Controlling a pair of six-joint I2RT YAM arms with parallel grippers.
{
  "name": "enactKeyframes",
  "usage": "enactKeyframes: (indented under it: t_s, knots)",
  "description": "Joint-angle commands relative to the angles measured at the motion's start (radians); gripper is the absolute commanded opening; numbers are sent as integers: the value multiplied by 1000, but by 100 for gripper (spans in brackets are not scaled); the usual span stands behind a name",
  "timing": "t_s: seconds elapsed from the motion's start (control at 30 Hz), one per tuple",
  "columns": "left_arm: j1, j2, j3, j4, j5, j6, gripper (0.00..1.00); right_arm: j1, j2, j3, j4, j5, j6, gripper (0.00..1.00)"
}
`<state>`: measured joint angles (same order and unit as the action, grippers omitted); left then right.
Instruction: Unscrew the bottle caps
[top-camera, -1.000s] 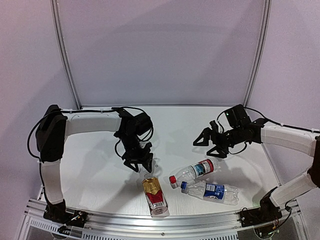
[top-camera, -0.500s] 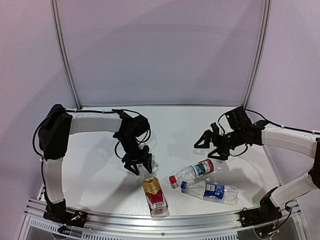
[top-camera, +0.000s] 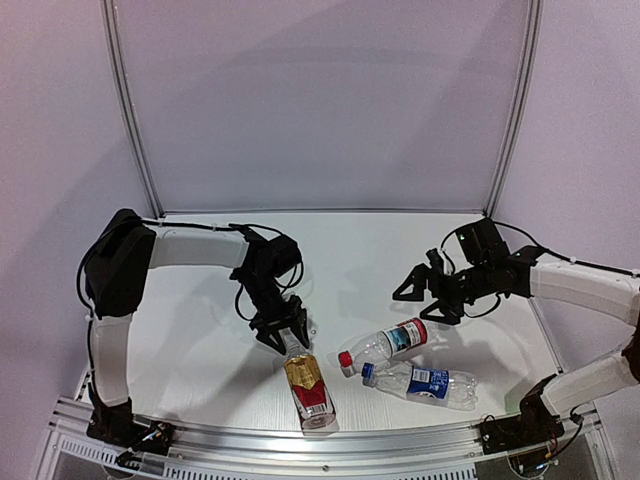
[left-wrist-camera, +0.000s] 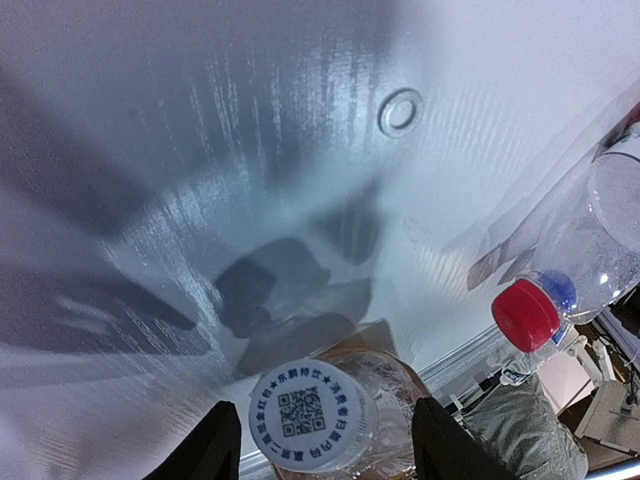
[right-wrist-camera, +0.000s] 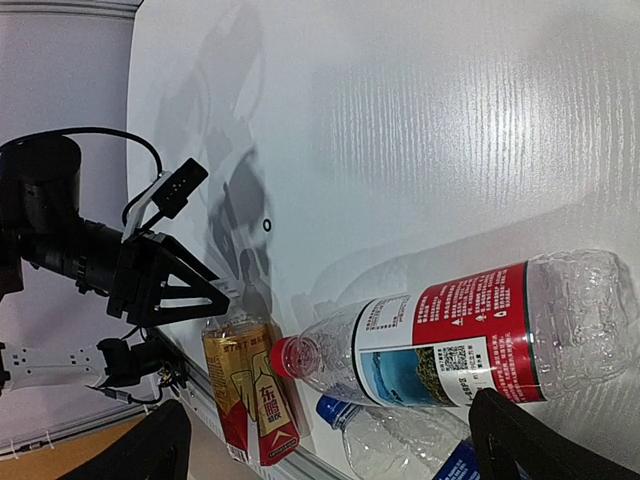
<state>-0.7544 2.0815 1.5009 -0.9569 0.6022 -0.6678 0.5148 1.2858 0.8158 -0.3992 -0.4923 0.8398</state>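
Although your left claw (top-camera: 284, 338) is lined up on its target, it grips nothing. Its two fingers (left-wrist-camera: 215, 445) stand partly open on either side of the white cap (left-wrist-camera: 312, 412), with a gap showing on both sides. That cap belongs to the amber bottle (top-camera: 308, 385), which lies on its side on the worktop (top-camera: 200, 340), base toward the front rail (top-camera: 300, 440). Your right claw (top-camera: 415, 297) hangs fully open and empty above the worktop, well apart from the amber bottle.

The other two bottles also lie flat, caps on. The red-label bottle (top-camera: 395, 340) has its red cap (top-camera: 345, 358) just beside the amber bottle. The blue-label bottle (top-camera: 430, 382) lies nearer the rail, and its blue cap (top-camera: 368, 372) is close by the red one.

Risks noted:
- Nothing braces the amber bottle. If you twist the cap with one claw alone, the whole bottle is likely to roll with it and the cap stays tight.
- The cap is small and smooth. An off-centre close could let it squirt out sideways.
- A rolling amber bottle could strike the red-capped neck beside it and shift both neighbours.
- The bottle base sits close to the rail, so a push along its length could jam it there.

Advise steadying the body with the right claw first.
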Motion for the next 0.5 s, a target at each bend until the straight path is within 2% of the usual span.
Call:
enactKeyframes:
  t_s: [0.0,0.13,0.47]
  knots:
    - [-3,36,25,10,17,-28,55,11,-25,-23,-1,15,13,99]
    - [-4,50,30,12,21,-32,48,10,-31,-27,-3,17,13,99]
    - [6,34,41,8,-52,-33,20,10,-39,-32,-7,21,13,99]
